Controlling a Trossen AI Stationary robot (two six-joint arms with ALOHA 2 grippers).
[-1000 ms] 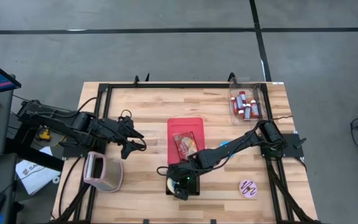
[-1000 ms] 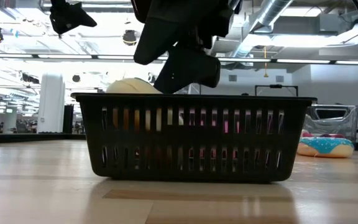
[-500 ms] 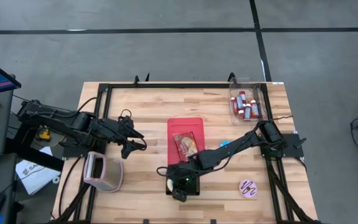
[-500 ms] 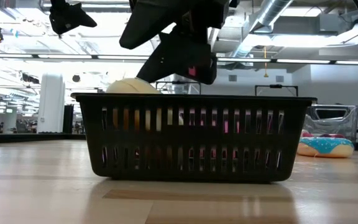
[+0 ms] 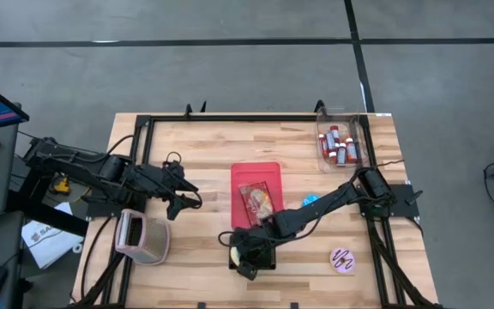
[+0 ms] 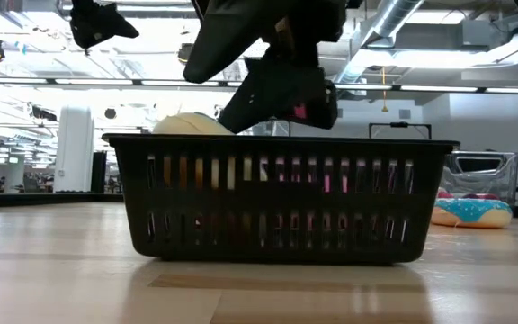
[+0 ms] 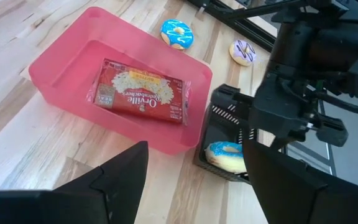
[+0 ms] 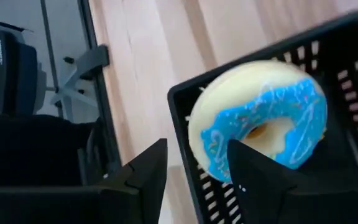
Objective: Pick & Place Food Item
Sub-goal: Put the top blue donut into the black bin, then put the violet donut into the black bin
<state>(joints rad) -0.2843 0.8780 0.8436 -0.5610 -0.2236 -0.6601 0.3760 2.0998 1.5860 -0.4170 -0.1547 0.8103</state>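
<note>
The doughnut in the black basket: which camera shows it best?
The right wrist view: the doughnut fills it, blue icing clear. The left wrist view shows it smaller, the low view only a pale top, the high view a pale spot.

Right gripper [image 6: 272,85] hangs just above the black basket [image 6: 277,198], a pale donut [image 6: 190,124] peeking over its rim, another donut [image 6: 471,211] by the table's right edge.

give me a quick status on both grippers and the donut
Right gripper over the black basket, fingers closed on the donut. Blue-iced donut lies in the basket, tilted against its wall. Left gripper open, waiting clear. Nothing in the way.
</note>
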